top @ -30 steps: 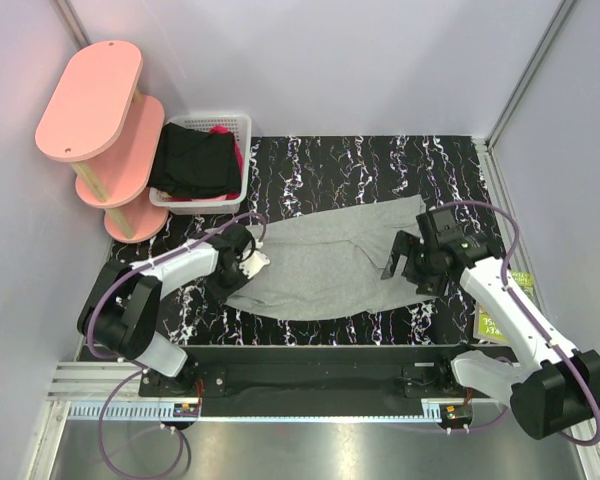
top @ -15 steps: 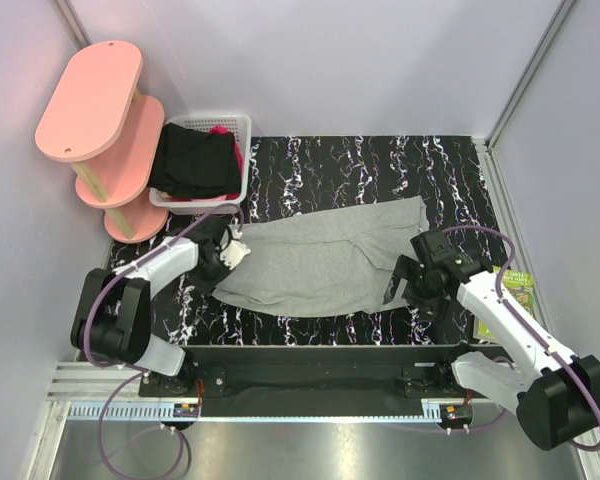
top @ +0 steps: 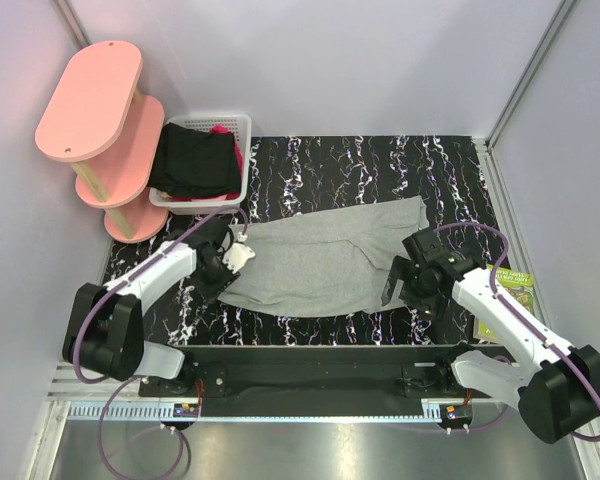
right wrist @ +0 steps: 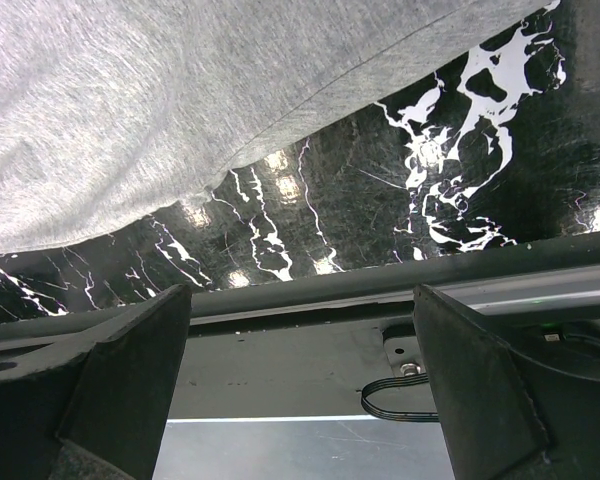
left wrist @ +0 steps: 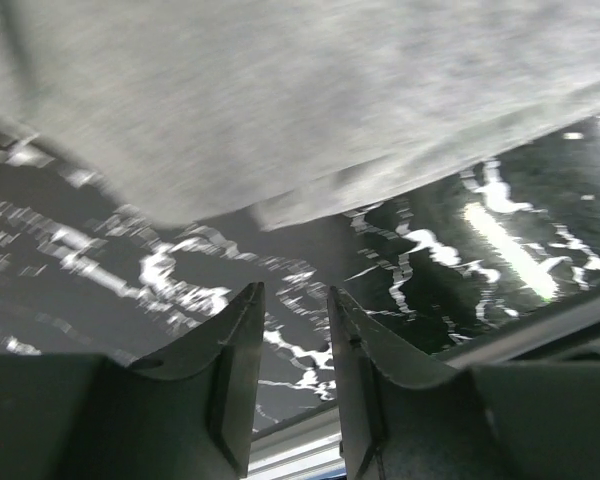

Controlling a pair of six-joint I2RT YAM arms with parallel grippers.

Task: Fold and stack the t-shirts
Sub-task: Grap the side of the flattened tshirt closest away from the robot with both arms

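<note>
A light grey t-shirt [top: 320, 262] lies spread across the middle of the black marbled table [top: 380, 170]. My left gripper [top: 230, 262] sits at the shirt's left edge, its jaws a little apart with nothing between them. In the left wrist view the left gripper [left wrist: 295, 295] hovers over bare table just short of the grey cloth [left wrist: 310, 100]. My right gripper [top: 392, 280] stands wide open beside the shirt's right end. In the right wrist view the right gripper [right wrist: 302, 300] frames the table's near edge, with the shirt's hem [right wrist: 180, 100] above it. A black garment [top: 192, 160] and a bit of magenta cloth [top: 220, 130] fill the basket.
The white lattice basket [top: 235, 122] stands at the back left, next to a pink three-tier shelf [top: 90, 100]. A green printed card [top: 510, 290] lies off the table's right side. Purple walls close in the back and both sides.
The left gripper drew the shirt's left edge outward, then opened and let it go. The right arm dropped back toward the near edge, still open.
</note>
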